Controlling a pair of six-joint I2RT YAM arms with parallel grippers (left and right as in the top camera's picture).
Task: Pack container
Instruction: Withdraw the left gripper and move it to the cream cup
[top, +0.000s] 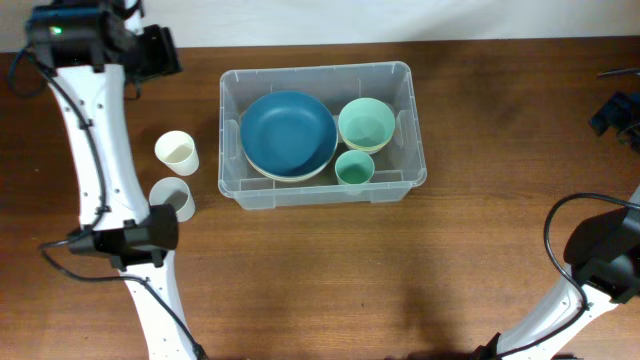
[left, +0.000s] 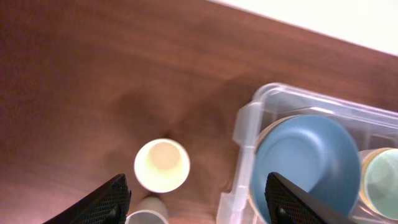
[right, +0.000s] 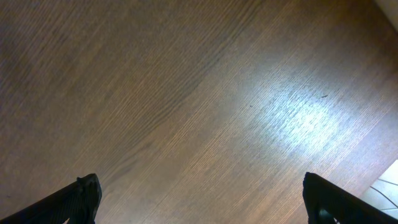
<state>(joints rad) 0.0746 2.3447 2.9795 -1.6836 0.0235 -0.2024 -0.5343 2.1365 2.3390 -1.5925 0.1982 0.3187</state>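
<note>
Near side: bare wood table (top: 400, 280). Left of centre stands a grey cup (top: 172, 199), with a cream cup (top: 176, 152) just behind it. Both are upright, outside the container (top: 320, 196), near its left wall. Container sits mid-table, long side across. Inside: blue bowl (top: 289, 132) in the left half on a paler bowl (top: 290, 176), green bowl (top: 366, 123) back right, small teal cup (top: 354, 168) front right. Right gripper (right: 199, 186) at the right edge, jaws wide, holding nothing, only wood beneath. Left gripper (left: 196, 186) over the far-left corner, jaws well apart, empty, cream cup on the table below.
</note>
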